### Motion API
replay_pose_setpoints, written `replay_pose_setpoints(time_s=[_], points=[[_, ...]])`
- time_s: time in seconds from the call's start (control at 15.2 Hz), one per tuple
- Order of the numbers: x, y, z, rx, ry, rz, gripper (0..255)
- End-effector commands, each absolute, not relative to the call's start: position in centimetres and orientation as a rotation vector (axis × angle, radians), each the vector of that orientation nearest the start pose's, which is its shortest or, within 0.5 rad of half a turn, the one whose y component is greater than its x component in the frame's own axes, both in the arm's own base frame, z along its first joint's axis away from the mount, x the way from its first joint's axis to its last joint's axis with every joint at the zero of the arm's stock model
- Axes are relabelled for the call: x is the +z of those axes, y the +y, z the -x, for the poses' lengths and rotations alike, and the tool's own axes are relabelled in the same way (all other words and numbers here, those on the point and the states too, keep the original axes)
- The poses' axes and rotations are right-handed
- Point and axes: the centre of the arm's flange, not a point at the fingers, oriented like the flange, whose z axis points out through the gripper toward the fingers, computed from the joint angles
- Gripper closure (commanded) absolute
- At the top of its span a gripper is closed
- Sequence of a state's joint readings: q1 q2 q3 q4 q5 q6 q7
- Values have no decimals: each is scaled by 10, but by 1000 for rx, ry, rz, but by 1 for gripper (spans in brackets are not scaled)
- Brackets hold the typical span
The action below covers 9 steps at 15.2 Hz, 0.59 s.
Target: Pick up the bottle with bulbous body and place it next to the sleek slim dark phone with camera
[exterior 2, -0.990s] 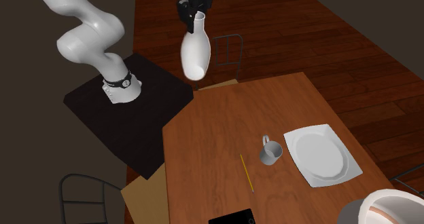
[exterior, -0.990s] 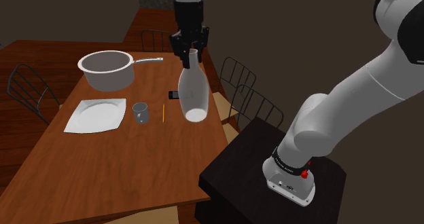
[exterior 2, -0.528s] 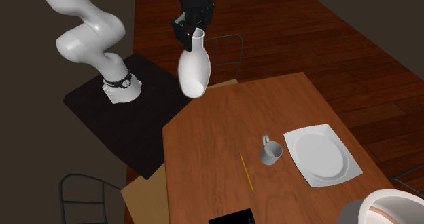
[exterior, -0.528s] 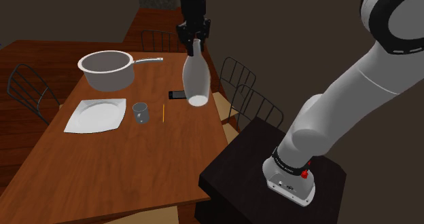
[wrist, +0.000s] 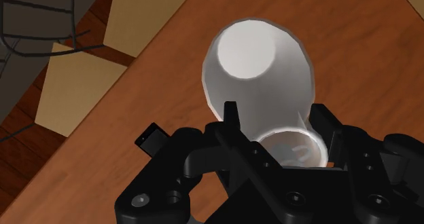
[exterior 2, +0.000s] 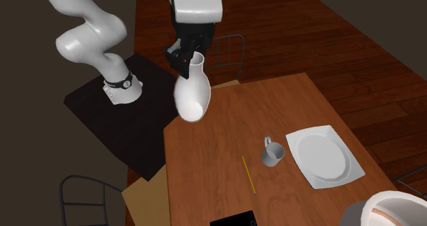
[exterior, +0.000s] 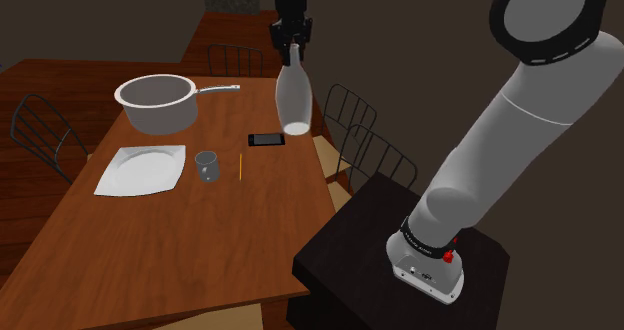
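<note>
A white bottle (exterior: pixel 293 105) with a narrow neck and bulbous body hangs in the air above the wooden table (exterior: pixel 170 228). My black gripper (exterior: pixel 292 54) is shut on its neck, and the bottle (exterior 2: pixel 191 96) dangles below the hand (exterior 2: pixel 185 55), tilted. In the wrist view the fingers (wrist: pixel 231 118) clasp the rim of the bottle (wrist: pixel 261 70). The slim dark phone (exterior: pixel 266 139) lies flat on the table just below and beside the bottle's base; its edge (exterior 2: pixel 234 221) shows at the second exterior view's bottom, and a corner (wrist: pixel 152 137) peeks beside the gripper.
A large white pot (exterior: pixel 157 101) with a long handle stands at the table's far side. A square white plate (exterior: pixel 143 168), a small mug (exterior: pixel 207 164) and a yellow pencil (exterior: pixel 241 166) lie mid-table. Wire chairs (exterior: pixel 365 143) ring the table. The dark stand (exterior: pixel 405 253) sits at lower right.
The gripper has carried the bottle away from the shoulder camera, toward the table's far side, uncovering the phone there. In the second exterior view it came lower and over the table's edge.
</note>
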State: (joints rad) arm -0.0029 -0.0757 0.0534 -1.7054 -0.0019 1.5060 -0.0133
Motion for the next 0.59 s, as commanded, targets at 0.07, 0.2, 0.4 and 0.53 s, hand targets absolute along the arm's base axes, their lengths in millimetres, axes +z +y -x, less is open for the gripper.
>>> replay_pose_setpoints(time_s=[0.07,0.2,0.4,0.53], points=[[598,-7,-546,193,-101,3143,255],[598,-28,-562,193,-101,3143,255],[598,-60,-586,193,-101,3143,255],[598,-81,-602,193,-101,3143,255]])
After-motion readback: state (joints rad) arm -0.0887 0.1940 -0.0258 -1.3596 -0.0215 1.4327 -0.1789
